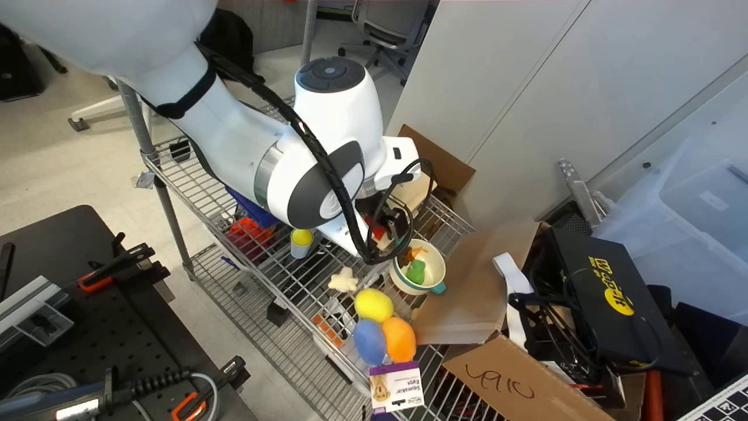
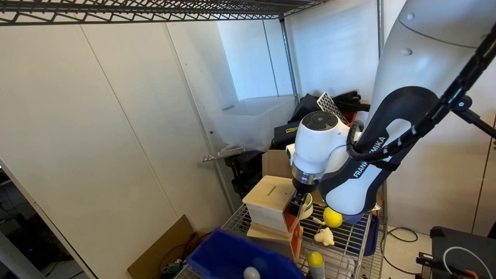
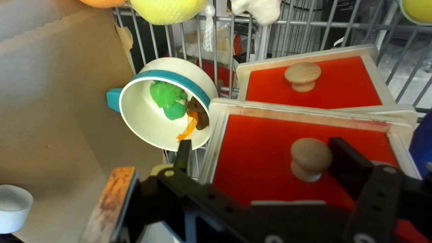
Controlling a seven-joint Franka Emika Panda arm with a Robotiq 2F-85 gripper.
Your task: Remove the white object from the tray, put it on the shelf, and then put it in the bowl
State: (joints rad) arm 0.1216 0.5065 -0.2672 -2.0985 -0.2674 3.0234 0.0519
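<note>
Stood at the end with the blue tray, which sat near left on the wire shelf. In it: 1 whitish round thing, partly out of my sight. Bowl, cream with a teal band, stood just beyond the wooden boxes. In it: 1 green toy and 1 brown piece with an orange strip. Cardboard box, far end, held 1 black case plus cables too jumbled to count. Pale cup, right of the tray, was yellow at the mouth; couldn't tell if contents or lining.

Counts: wooden boxes 2, stacked, each with 1 red panel and 1 round knob. Eggs 3, bunched and touching, far right: yellow egg, blue egg, orange egg. Cream knobby toy, 1, on the shelf between cup and eggs. Couldn't tell whether the white object was the round thing in the tray or that toy.

Gripper: fingers wide apart, upper knob lined up between them, nearer the tray-side finger. Couldn't tell if they touched.
</note>
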